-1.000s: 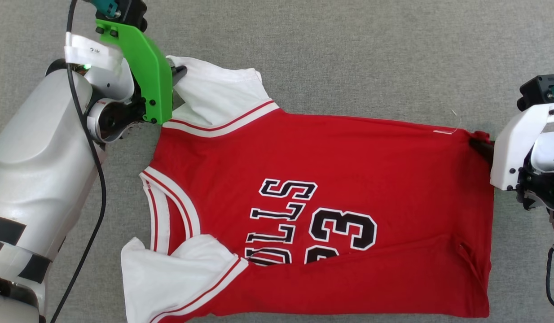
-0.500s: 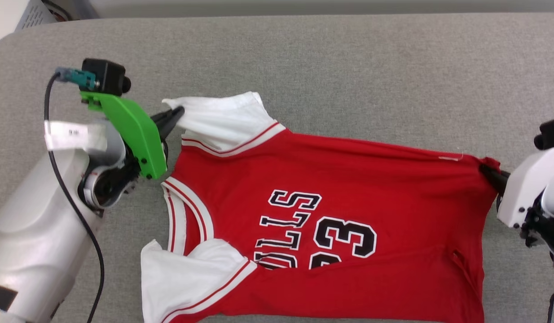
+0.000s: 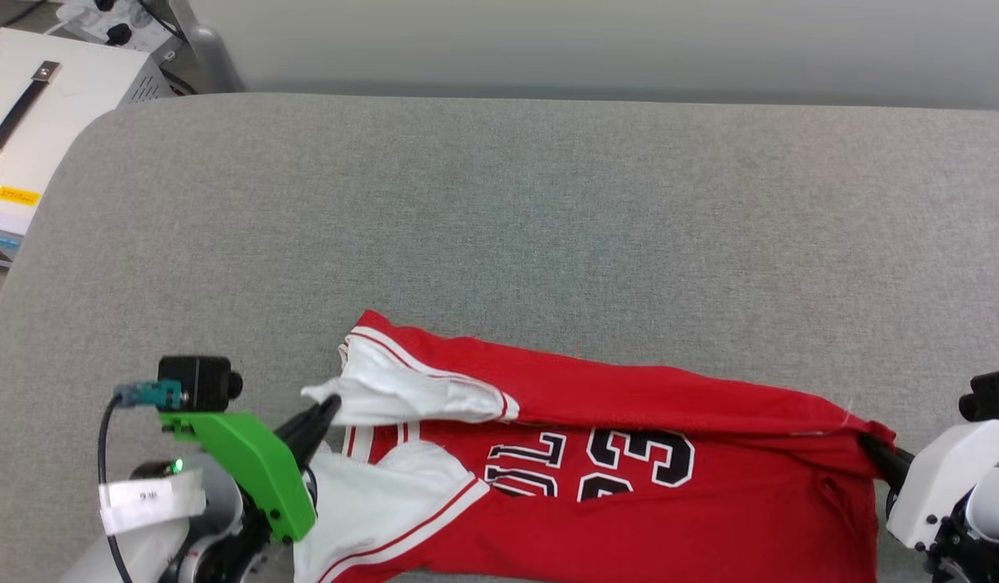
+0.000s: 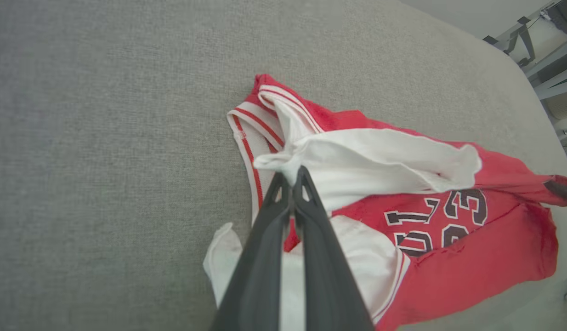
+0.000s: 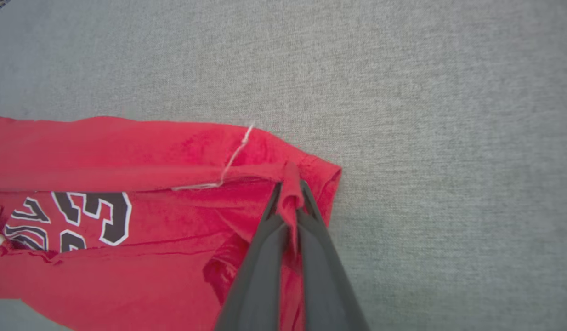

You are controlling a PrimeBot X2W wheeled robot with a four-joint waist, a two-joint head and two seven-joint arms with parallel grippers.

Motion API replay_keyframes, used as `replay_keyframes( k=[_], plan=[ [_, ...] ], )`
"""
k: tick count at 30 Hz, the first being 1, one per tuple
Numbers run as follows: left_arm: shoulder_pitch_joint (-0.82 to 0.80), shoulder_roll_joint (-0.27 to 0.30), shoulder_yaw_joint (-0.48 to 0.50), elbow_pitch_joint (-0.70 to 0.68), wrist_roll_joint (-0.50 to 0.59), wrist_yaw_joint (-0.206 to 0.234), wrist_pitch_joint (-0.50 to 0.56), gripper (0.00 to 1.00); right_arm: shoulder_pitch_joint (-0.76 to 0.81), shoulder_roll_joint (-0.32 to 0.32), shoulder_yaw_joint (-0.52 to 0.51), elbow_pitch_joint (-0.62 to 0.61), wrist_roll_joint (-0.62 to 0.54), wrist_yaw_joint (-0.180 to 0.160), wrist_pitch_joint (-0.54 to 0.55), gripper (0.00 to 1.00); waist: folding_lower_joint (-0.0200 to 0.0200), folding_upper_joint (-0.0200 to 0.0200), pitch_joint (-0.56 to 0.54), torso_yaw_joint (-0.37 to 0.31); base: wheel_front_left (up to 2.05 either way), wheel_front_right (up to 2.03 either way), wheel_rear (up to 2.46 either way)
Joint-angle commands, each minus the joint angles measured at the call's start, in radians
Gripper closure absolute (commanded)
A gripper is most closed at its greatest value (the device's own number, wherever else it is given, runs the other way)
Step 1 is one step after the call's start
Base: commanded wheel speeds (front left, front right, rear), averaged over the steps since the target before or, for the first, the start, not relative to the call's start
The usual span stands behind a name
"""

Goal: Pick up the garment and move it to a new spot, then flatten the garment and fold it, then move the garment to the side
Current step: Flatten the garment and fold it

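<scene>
The garment, a red jersey with white sleeves and black lettering with 23, lies stretched across the near part of the grey table, its far edge folded toward me. My left gripper is shut on the white sleeve at the garment's left end. At the right end my right gripper is shut on the red hem corner. In the left wrist view the left gripper pinches the sleeve's edge; in the right wrist view the right gripper has red cloth bunched between its tips.
The grey cloth-covered table stretches far beyond the garment to a wall. A white case with a black handle stands off the table's far left corner. Metal frames show past the table edge in the left wrist view.
Both grippers have drawn the garment's far edge toward me, folding it over the lettering. The right gripper closed on the hem corner. The head camera tilted up, showing more table.
</scene>
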Motion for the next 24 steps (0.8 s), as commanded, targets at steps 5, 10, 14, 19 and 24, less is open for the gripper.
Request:
replay_keyframes(
  k=[5,10,14,19,24],
  plan=[
    [0.149,0.000,0.003,-0.071,-0.052,0.051,-0.026,1.00,0.062,0.023,-0.025,-0.005,-0.007,-0.001,-0.023,1.00,0.0001,0.0000,-0.027,0.001,0.00,0.00,0.00],
    [0.228,-0.022,0.002,-0.064,-0.096,0.066,-0.040,1.00,0.107,0.046,-0.039,0.000,-0.009,-0.001,-0.033,1.00,0.0001,0.0000,-0.036,-0.002,0.00,0.00,0.00],
    [0.230,-0.062,-0.011,-0.011,-0.127,0.030,-0.034,0.91,0.142,0.085,-0.035,0.013,-0.008,-0.001,-0.046,0.50,0.0001,0.0000,-0.035,0.003,0.00,0.00,0.00],
    [0.204,-0.089,-0.023,0.052,-0.123,0.008,-0.035,0.00,0.144,0.101,-0.024,0.032,-0.010,-0.001,-0.111,0.00,0.0001,0.0000,-0.039,0.000,0.00,0.00,0.00],
    [0.173,-0.087,-0.013,0.067,-0.064,0.000,-0.108,0.00,0.143,0.080,-0.014,0.013,-0.012,-0.001,-0.189,0.00,0.0001,0.0000,-0.054,-0.001,0.00,0.00,0.00]
  ],
)
